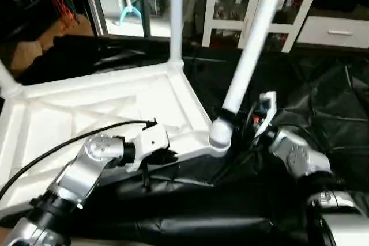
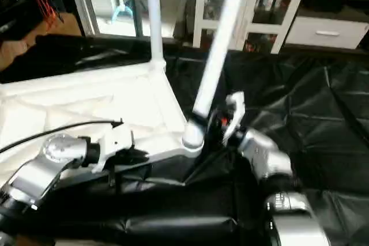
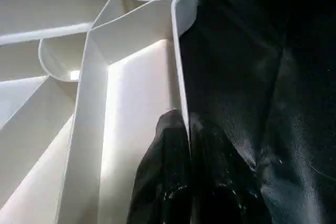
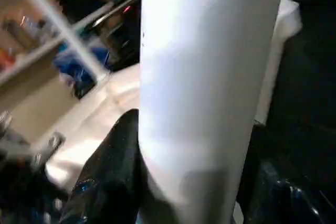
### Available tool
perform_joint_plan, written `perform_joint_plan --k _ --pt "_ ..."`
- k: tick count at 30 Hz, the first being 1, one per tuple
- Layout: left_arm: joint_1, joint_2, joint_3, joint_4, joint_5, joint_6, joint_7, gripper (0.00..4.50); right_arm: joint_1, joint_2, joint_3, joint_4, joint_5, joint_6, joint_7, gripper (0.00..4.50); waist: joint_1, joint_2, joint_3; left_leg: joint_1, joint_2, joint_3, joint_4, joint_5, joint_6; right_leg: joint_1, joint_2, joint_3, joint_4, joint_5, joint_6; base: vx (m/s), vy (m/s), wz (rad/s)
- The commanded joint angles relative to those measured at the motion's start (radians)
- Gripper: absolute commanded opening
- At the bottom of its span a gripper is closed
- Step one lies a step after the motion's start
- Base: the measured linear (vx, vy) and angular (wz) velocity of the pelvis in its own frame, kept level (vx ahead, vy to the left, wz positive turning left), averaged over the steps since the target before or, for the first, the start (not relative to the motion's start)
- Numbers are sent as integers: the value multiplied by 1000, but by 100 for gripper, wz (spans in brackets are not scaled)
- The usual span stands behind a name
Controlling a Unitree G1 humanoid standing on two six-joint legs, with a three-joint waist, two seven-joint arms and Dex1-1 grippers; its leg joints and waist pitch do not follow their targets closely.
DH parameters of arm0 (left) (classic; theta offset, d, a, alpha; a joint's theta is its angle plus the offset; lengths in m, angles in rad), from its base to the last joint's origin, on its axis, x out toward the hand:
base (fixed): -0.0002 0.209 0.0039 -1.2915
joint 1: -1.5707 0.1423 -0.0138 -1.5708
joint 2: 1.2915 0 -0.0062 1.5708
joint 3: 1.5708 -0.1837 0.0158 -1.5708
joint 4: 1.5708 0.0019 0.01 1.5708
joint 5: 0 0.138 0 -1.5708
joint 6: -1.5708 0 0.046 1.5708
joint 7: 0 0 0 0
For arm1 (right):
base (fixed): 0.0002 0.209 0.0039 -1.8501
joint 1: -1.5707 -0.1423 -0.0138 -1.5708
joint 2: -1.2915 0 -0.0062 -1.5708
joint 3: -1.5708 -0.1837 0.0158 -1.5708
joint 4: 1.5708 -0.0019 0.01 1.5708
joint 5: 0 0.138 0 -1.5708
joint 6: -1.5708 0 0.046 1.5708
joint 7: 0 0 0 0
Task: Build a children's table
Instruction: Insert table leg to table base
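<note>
Black plastic sheeting point(image 1: 323, 102) covers the floor, and on it lies the white plastic rectangular tabletop point(image 1: 86, 113), ribbed underside up. At its near corner socket, the right gripper point(image 4: 189, 182) clasps the long white tapered leg point(image 1: 253, 38) leaning there. The left gripper point(image 3: 188, 182) pinches the tabletop's near rim. Another white leg point(image 1: 176, 15) stands upright at the far corner.

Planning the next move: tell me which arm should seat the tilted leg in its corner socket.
Right. The right gripper already clasps the tilted leg just above the near corner socket. The left gripper is shut on the tabletop's rim, steadying it.
</note>
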Motion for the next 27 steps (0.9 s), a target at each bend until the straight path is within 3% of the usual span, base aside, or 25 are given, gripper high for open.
perform_joint_plan --k 1,3,4,7,9,11,12,14,16,17,20,22,25,27 --pt "-4 4 -41 -43 -21 -19 -72 0 21 -63 -68 93 -60 0 -193 188 5 -3 -50 8 73 -35 -61 35 71 39 -77 44 -42 153 -300 0 0 0" --pt "-1 1 -41 -45 -20 -17 -72 0 45 -81 -43 37 -99 7 -133 188 8 0 -47 6 73 -34 -59 46 84 35 -77 44 -40 168 -300 0 0 0" --pt "1 -1 -41 -46 -19 -17 -72 0 63 -92 -26 3 -108 19 -91 188 7 -6 -46 7 74 -33 -59 39 88 35 -77 43 -41 159 -298 0 0 0" --pt "2 -2 -42 -46 -19 -18 -73 0 82 -112 -8 -53 -96 60 -39 188 14 -7 -44 9 75 -32 -60 31 89 36 -76 44 -44 138 -291 0 0 0" --pt "3 -2 -42 -46 -19 -17 -74 0 79 -113 -23 -61 -73 78 -36 188 23 -7 -45 10 76 -32 -59 46 89 34 -75 44 -41 143 -289 0 0 0" --pt "4 -3 -44 -46 -20 -16 -76 0 57 -100 -98 -77 17 124 -51 188 29 -6 -46 11 76 -31 -58 48 86 34 -76 46 -41 143 -292 0 0 0" --pt "4 -3 -44 -46 -20 -16 -76 0 57 -100 -98 -77 17 124 -51 188 31 -7 -47 10 76 -30 -57 56 86 35 -75 46 -40 155 -291 0 0 0" --pt "5 -3 -45 -46 -19 -18 -77 0 79 -102 -76 -155 13 104 5 188 38 -9 -53 6 74 -32 -49 115 106 35 -72 45 -28 248 -287 0 0 0" --pt "5 -3 -47 -45 -16 -18 -78 0 132 -106 -25 -293 -31 -21 90 188 44 -14 -58 2 71 -32 -41 147 128 35 -72 45 -21 312 -280 0 0 0" --pt "5 -3 -48 -45 -16 -18 -77 0 148 -107 -11 -334 -38 -45 112 188 46 -16 -55 -1 71 -32 -42 150 141 32 -72 44 -21 329 -273 0 0 0" --pt "4 -3 -49 -45 -17 -18 -76 0 172 -113 13 -381 -57 -80 147 188 48 -14 -48 0 74 -32 -48 88 132 29 -74 45 -32 226 -265 0 0 0" --pt "3 -2 -49 -42 -16 -19 -73 0 198 -121 51 -411 -106 -158 184 188 46 -14 -46 3 75 -32 -50 56 116 27 -73 46 -36 164 -261 0 0 0" --pt "4 -1 -47 -43 -16 -17 -71 0 215 -100 45 -465 -106 -198 193 188 40 -13 -44 2 74 -35 -53 41 107 29 -73 49 -40 141 -258 0 0 0" --pt "4 1 -46 -44 -15 -17 -72 0 223 -97 42 -494 -91 -181 198 188 40 -11 -45 3 74 -35 -53 43 108 29 -72 50 -38 149 -259 0 0 0"
